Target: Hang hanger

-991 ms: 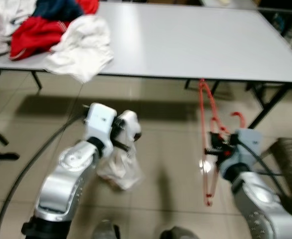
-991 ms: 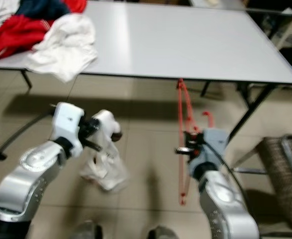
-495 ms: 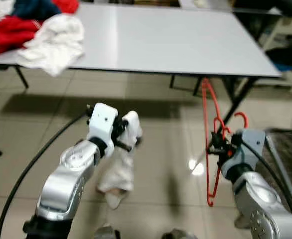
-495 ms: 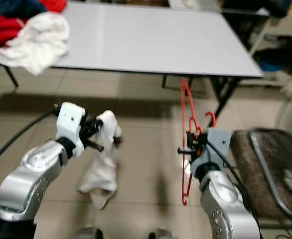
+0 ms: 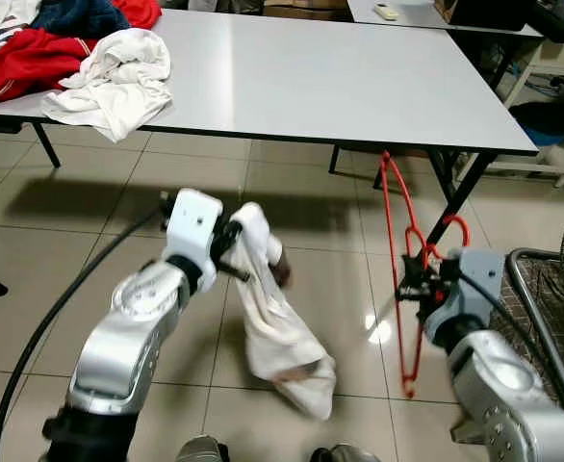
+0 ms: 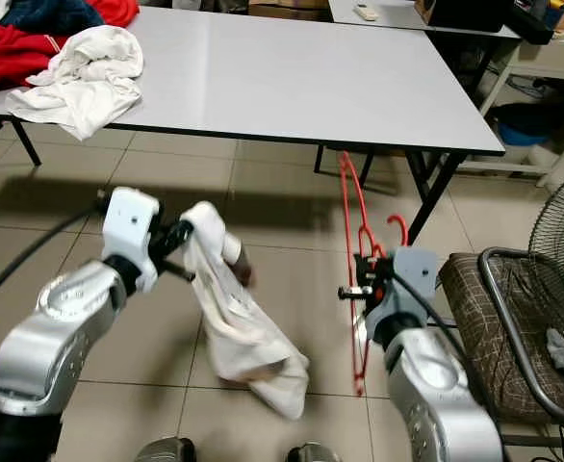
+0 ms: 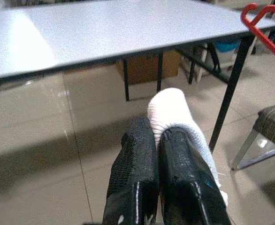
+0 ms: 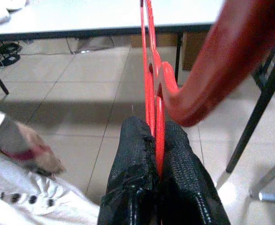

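A red plastic hanger (image 5: 404, 269) stands upright over the tiled floor, its hook curling beside my right gripper (image 5: 409, 289), which is shut on it near the neck; the right wrist view has the red bar (image 8: 152, 89) pinched between the black fingers (image 8: 135, 154). My left gripper (image 5: 232, 252) is shut on a white garment (image 5: 272, 327) that hangs down and swings toward the right, with a dark pink collar patch near its top. The left wrist view has white cloth (image 7: 175, 110) bulging past the closed fingertips (image 7: 137, 154).
A long grey table (image 5: 340, 87) stands ahead, with a heap of red, blue and white clothes (image 5: 80, 53) at its left end. A chair with a checked cushion (image 6: 499, 308) and a fan (image 6: 561, 217) are to the right. A black cable (image 5: 41, 327) trails along my left arm.
The camera has swung right and steadied. The white garment has swung out toward the right and hangs longer. The right gripper keeps the hanger upright in the same hold.
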### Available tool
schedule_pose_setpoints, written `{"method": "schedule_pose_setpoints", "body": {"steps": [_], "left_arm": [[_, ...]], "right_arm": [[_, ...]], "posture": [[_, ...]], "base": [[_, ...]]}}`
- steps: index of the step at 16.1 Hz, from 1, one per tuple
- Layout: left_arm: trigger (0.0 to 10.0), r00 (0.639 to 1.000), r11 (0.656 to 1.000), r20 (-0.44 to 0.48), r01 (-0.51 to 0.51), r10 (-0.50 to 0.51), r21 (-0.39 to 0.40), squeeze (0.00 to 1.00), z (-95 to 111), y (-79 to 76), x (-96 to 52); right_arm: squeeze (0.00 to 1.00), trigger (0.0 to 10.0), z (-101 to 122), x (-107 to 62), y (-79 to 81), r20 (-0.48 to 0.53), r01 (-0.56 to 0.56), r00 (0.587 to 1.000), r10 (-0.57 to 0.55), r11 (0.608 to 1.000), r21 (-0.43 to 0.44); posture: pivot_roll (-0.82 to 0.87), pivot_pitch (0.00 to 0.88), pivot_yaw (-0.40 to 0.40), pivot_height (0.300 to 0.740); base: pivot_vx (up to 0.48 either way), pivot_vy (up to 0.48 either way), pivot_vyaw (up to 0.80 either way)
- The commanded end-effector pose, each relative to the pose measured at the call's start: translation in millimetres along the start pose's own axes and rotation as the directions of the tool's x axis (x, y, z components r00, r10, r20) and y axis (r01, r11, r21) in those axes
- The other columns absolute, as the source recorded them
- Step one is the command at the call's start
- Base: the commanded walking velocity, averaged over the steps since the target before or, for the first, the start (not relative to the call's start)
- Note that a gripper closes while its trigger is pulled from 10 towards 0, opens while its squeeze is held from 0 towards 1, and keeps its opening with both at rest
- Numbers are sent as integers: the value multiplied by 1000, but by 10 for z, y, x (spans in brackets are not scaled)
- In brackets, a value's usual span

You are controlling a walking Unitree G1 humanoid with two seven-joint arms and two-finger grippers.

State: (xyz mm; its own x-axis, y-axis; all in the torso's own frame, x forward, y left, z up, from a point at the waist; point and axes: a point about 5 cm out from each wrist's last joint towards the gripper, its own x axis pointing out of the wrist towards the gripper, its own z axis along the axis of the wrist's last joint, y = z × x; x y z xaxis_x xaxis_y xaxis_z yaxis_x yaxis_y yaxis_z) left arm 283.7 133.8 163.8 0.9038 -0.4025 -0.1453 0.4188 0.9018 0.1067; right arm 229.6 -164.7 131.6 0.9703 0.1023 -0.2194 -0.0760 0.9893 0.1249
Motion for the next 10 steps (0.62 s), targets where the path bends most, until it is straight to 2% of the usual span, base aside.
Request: {"method": "schedule_pose_setpoints", "body": {"steps": [1, 3, 5, 7, 10], "left_arm": [[10000, 999, 1000, 45, 13, -14, 6, 0, 114, 3, 32], [10000, 998, 1000, 57, -8, 9, -18, 0, 159, 45, 83], [10000, 998, 999, 66, -22, 24, -38, 0, 178, 65, 126], [10000, 997, 999, 74, -25, 29, -48, 0, 203, 60, 167], [10000, 995, 997, 88, -41, 47, -69, 0, 239, 56, 236]], "right_arm": [[0, 10000, 113, 3, 27, 47, -34, 998, 36, 998, -47], [0, 10000, 183, 25, 62, 66, -71, 995, 75, 996, -62], [0, 10000, 233, 37, 71, 82, -84, 993, 90, 994, -71], [0, 10000, 256, 41, 50, 85, -80, 993, 86, 994, -75], [0, 10000, 276, 26, -2, 82, -78, 993, 87, 991, -104]], "posture": [[-60, 38, -24, 740], [-52, 34, -12, 740], [-51, 34, -8, 740], [-57, 34, -9, 740], [-73, 30, -23, 740]], "base": [[0, 0, 0], [0, 0, 0], [0, 0, -800], [120, 0, -450], [254, 0, 0]]}}
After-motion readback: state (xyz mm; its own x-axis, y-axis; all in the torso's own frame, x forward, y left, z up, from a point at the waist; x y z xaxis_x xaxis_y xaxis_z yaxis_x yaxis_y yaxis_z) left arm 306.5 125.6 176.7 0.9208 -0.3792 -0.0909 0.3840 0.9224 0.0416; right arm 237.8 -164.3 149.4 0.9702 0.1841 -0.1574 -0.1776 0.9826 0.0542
